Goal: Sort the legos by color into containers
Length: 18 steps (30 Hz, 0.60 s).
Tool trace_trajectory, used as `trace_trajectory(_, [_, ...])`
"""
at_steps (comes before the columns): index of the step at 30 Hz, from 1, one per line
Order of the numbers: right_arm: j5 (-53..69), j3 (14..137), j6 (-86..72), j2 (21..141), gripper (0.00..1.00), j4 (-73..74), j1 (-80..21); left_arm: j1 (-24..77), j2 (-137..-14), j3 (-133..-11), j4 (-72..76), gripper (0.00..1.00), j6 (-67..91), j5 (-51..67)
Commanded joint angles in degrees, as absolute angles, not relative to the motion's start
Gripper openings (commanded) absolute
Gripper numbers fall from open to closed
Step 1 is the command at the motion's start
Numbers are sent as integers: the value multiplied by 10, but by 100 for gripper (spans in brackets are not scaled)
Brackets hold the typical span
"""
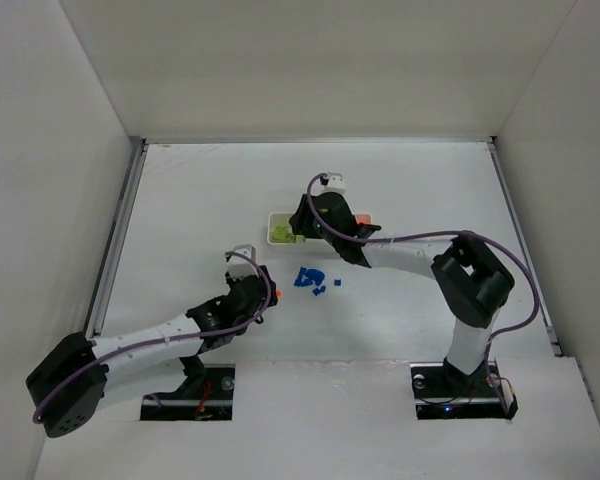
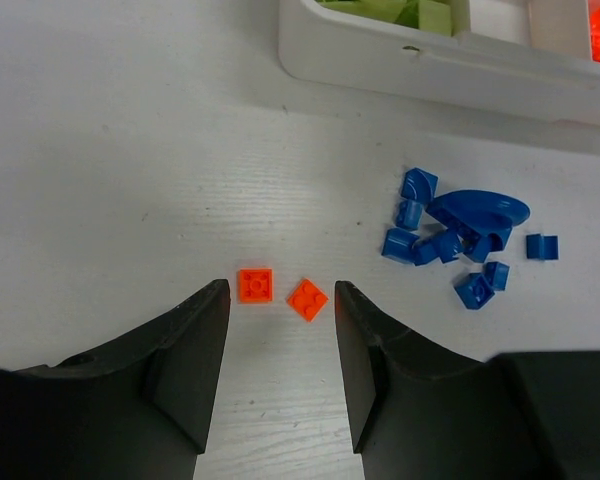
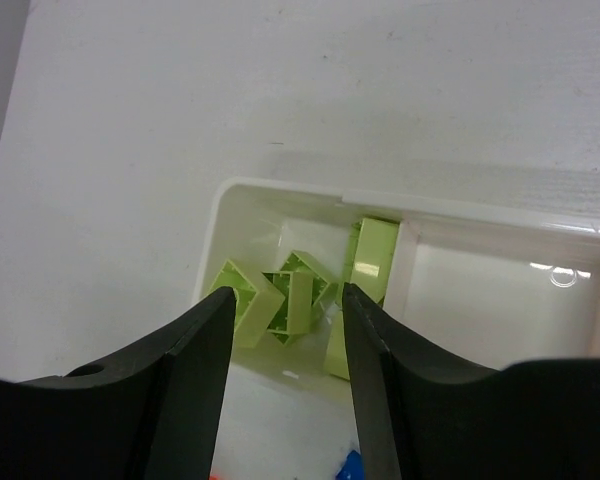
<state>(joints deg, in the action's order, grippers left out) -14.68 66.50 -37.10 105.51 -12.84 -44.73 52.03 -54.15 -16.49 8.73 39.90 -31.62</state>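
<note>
Two flat orange-red legos (image 2: 255,285) (image 2: 307,298) lie on the table just ahead of my left gripper (image 2: 281,288), which is open and holds nothing. A pile of blue legos (image 2: 460,240) lies to their right, near the white tray (image 2: 430,60). My right gripper (image 3: 286,292) hovers open over the tray's left compartment, where several lime green legos (image 3: 295,300) lie loose. Nothing sits between its fingers. The middle compartment (image 3: 500,310) holds no bricks. From above, the tray (image 1: 276,216) shows green legos (image 1: 285,236) at its left end and orange-red legos (image 1: 361,220) at its right end.
The blue pile (image 1: 310,277) lies between the two arms, in front of the tray. White walls close in the table on three sides, with a metal rail (image 1: 115,240) along the left edge. The right arm's elbow (image 1: 470,280) stands high at the right.
</note>
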Motion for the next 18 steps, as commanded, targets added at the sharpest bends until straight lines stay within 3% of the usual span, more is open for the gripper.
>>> trace_trajectory(1, [-168,643,-367,1004,53,-144,-451,540,-554,-195,87,43,417,-331])
trace_trajectory(4, [-184,593,-362,955,51,-148,-451,564,-591,-227,99,43,409,-331])
trace_trajectory(10, [-199,464,-360,840,33,-147,-450,591,-692,-300,131,45,376,-322])
trace_trajectory(18, [-217,333,-371,723,42,-147,-424,618,-804,-401,136,47,371,-352])
